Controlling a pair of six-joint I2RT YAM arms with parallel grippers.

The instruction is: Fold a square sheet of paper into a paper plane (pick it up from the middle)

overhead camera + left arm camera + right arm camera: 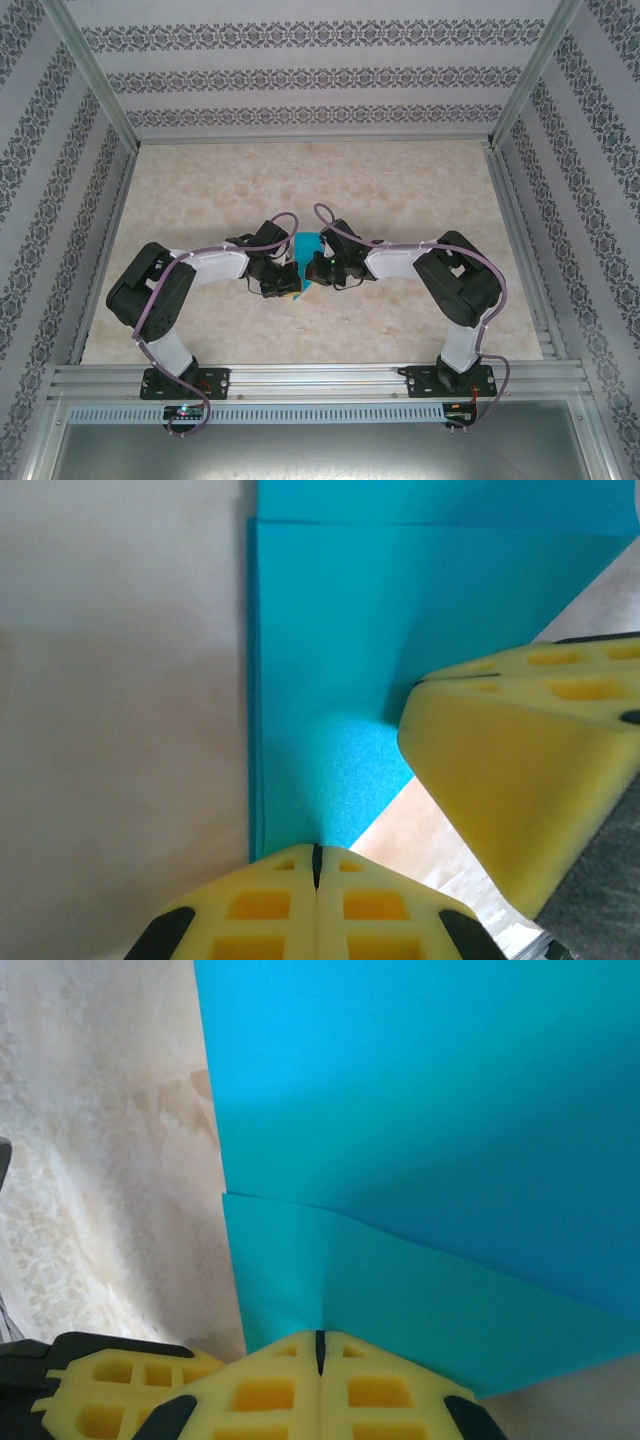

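1. The square sheet of paper point(330, 680) lies mid-table between the two wrists, already creased: teal layers overlap, and a slanted flap edge crosses a straight one
2. The left gripper point(316, 852) has its yellow jaws pressed together, nipping the sheet's edge at their seam; the right gripper point(320, 1338) is shut too and presses on the folded paper from the opposite side, close beside the left one
3. Judging by this, a fold is in hand: the left arm steadies the paper while the right presses the crease flat, and no dart shape shows yet
4. The next move likely calls for drawing the right gripper back off the pressed fold while the left stays; an uneven pull could skew or tear such thin paper
5. The table point(400, 190) is pale marbled beige, enclosed by striped floral walls point(300, 75), with an aluminium rail point(320, 380) along the near edge
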